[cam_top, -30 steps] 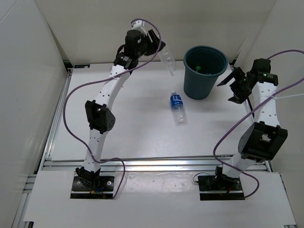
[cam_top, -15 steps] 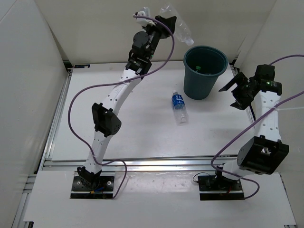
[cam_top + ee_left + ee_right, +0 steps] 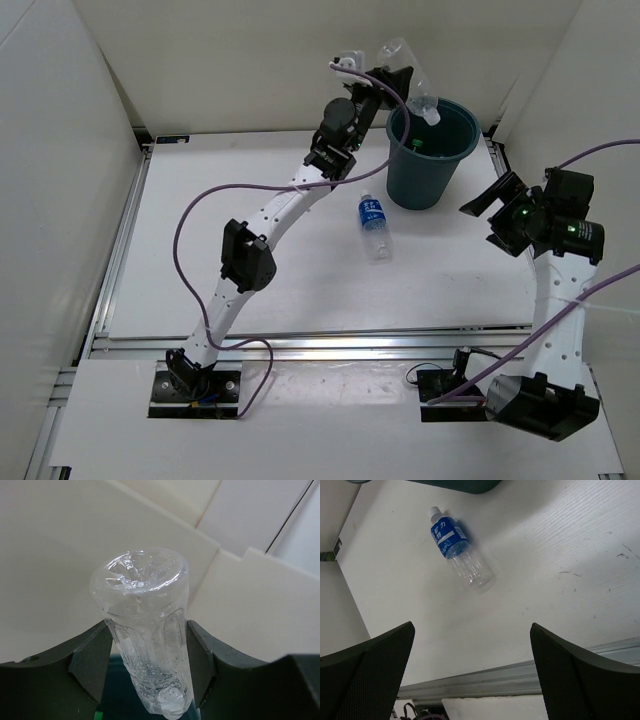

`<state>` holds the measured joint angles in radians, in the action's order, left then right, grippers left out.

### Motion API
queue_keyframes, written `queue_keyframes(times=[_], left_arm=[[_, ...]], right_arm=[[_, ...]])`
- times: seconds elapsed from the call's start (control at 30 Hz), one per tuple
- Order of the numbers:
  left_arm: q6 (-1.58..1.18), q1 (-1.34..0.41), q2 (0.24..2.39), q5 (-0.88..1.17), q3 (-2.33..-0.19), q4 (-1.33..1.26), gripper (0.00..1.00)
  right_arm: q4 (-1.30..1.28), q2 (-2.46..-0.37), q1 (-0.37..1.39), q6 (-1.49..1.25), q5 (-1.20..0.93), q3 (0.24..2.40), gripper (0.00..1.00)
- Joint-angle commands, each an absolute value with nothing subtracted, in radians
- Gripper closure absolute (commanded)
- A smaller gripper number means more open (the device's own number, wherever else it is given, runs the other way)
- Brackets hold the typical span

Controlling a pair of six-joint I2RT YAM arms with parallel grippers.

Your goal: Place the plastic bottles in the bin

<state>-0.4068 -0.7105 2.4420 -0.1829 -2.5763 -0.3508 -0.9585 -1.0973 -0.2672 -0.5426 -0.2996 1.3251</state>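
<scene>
My left gripper (image 3: 395, 75) is shut on a plain clear bottle (image 3: 408, 76), held high over the left rim of the teal-grey bin (image 3: 428, 175). In the left wrist view the clear bottle (image 3: 150, 640) sits between both fingers, base toward the camera, cap end down over the dark bin. A green thing (image 3: 417, 146) lies inside the bin. A clear bottle with a blue label (image 3: 373, 225) lies on the table left of the bin; it also shows in the right wrist view (image 3: 460, 555). My right gripper (image 3: 497, 215) is open and empty, right of the bin.
White walls enclose the table at the back and both sides. A metal rail (image 3: 300, 345) runs along the near edge of the table. Purple cables loop beside both arms.
My left gripper has carried the clear bottle rightward from over the back wall to above the bin's left rim. My right gripper has drawn back toward the near side, still open.
</scene>
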Motion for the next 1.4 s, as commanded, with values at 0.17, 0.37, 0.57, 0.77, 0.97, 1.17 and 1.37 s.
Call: queue_keyframes(times=[0.17,0.37,0.57,0.77,0.97,1.17,1.37], left_arm=[[-0.328,-0.719,2.424,-0.19,-2.588,-0.357,0.0],[-0.281,-0.62,2.126,-0.3,-2.473,-0.163,0.0],[-0.497,-0.52,1.715,0.169,-1.808,-0.014,0.0],[-0.695,-0.483,1.759,0.552,-1.609,0.041,0.0],[-0.811,-0.505,1.963,0.662,-1.701,0.041,0.0],[-0.861,-0.494,2.133,0.658,-1.813,0.071,0.0],[-0.859,-0.517,2.318,0.738,-2.0,0.11,0.0]], right_arm=[[-0.951,-1.068,-0.27,-0.494,-0.403,1.29,0.01],[-0.928,-1.11,-0.27,-0.503,-0.472,1.357,0.01],[-0.878,-1.141,-0.27,-0.525,-0.5,1.359,0.01],[-0.856,-1.248,-0.27,-0.555,-0.479,1.42,0.01],[-0.834,-1.278,-0.27,-0.565,-0.479,1.418,0.01],[-0.845,-1.278,-0.27,-0.546,-0.436,1.442,0.01],[-0.854,-1.287,-0.27,-0.537,-0.407,1.463,0.01]])
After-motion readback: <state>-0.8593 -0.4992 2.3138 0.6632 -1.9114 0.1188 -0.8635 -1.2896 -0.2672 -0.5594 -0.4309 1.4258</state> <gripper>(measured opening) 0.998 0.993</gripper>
